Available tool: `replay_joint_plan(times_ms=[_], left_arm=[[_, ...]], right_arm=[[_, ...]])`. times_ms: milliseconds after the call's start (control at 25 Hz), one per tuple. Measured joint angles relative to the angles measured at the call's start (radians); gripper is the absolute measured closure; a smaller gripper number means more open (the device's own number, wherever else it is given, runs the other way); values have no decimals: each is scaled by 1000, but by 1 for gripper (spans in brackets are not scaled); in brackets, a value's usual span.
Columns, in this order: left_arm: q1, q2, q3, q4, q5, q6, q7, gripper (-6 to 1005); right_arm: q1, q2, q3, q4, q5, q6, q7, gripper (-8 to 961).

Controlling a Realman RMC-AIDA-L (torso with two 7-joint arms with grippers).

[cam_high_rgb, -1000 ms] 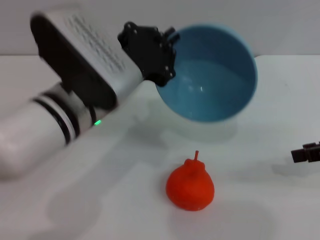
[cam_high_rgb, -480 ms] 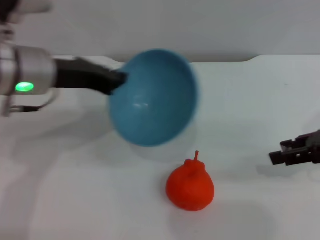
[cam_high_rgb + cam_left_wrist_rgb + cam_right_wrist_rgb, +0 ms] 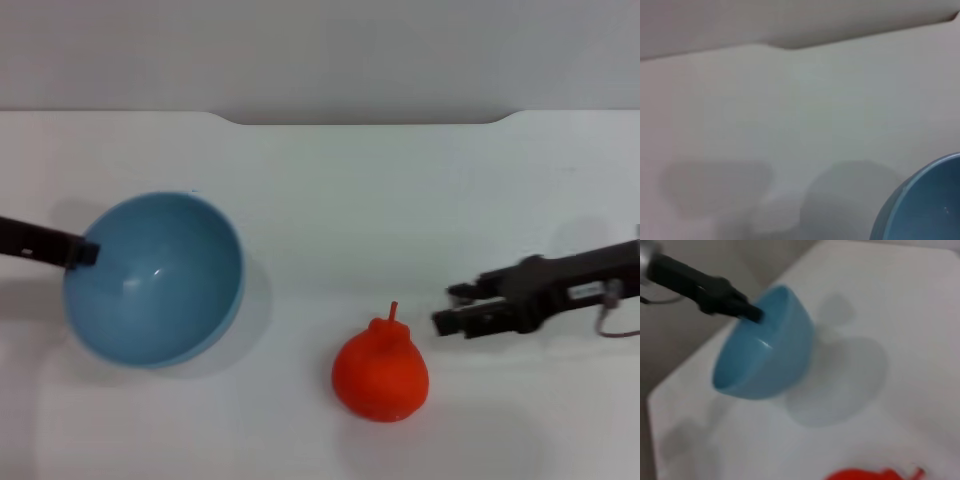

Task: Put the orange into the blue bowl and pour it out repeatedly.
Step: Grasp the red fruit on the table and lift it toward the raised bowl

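Blue bowl [image 3: 155,277]: round, deep, smooth light-blue shell with a glossy inside catching small highlights, plain rim. Sits at the left middle of the head view, tipped so its opening faces up and toward the camera; the right wrist view [image 3: 765,347] shows it raised above its own soft shadow on the table [image 3: 400,200], clear of the surface. Nothing inside it.

Left gripper [image 3: 82,254]: thin black fingers enter from the left edge and meet the bowl's rim on its left side, closed onto that rim and carrying the bowl. Same grip shows in the right wrist view [image 3: 751,313].

Orange [image 3: 380,375]: bright red-orange, roundish, slightly lumpy, matte skin, small upright stem nub. Rests on the table at lower centre, well apart from the bowl, to its right.

Right gripper [image 3: 452,310]: black, reaching in from the right edge, fingertips just right of the orange's stem and slightly above it; jaws stand a little apart, holding nothing, not touching the fruit.

Table: plain matte white, with a notched far edge against a grey wall.
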Motion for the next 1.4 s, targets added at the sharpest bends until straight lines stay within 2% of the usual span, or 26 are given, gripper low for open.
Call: replay_joint_plan(times_ms=[240,680,1120,1400], left_arm=[[6,0,-2,32,22,62,-12,1000],[-3,-3,11,32,24,63,-13,1001],[-12,-2,41,32,24,56,-6,1001],[-13,-3,49,32,30,56,-5,1000]], right_arm=[[88,3,-28,198,12,144,-67,373],[96,7,-40,364,66,294,-68,374],[106,10,-45,460,76,319,-69,374],[141,15,-114,504,81,344,-69,376]])
